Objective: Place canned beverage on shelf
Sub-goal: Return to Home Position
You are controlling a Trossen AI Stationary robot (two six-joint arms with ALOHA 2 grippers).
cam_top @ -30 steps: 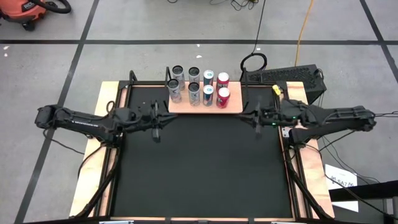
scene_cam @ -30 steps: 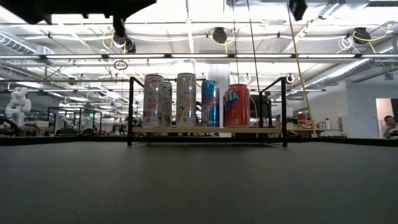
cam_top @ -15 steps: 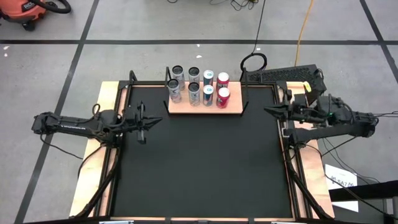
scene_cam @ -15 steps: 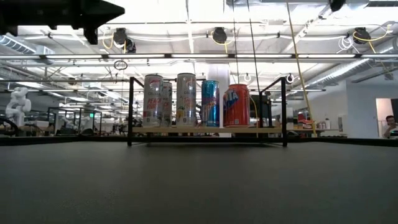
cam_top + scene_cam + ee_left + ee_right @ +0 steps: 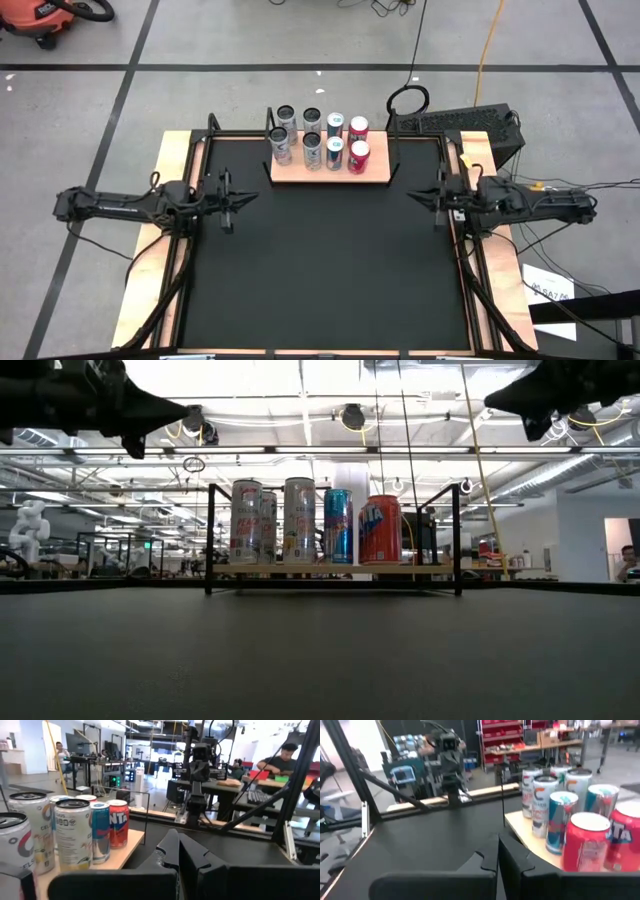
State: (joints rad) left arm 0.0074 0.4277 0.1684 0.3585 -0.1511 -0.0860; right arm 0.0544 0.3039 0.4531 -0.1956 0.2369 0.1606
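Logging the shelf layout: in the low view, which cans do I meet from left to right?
In order: white-and-red tall can, white-and-orange tall can, blue tall can, red soda can, all on the light-wood shelf.

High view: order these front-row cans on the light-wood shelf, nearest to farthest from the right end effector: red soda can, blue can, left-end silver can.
1. Red metal soda can, front row, right end of the small light-wood shelf, closest to the right end effector.
2. Blue metal can, next to it on its left.
3. Silver metal can, front row, shelf's left end.
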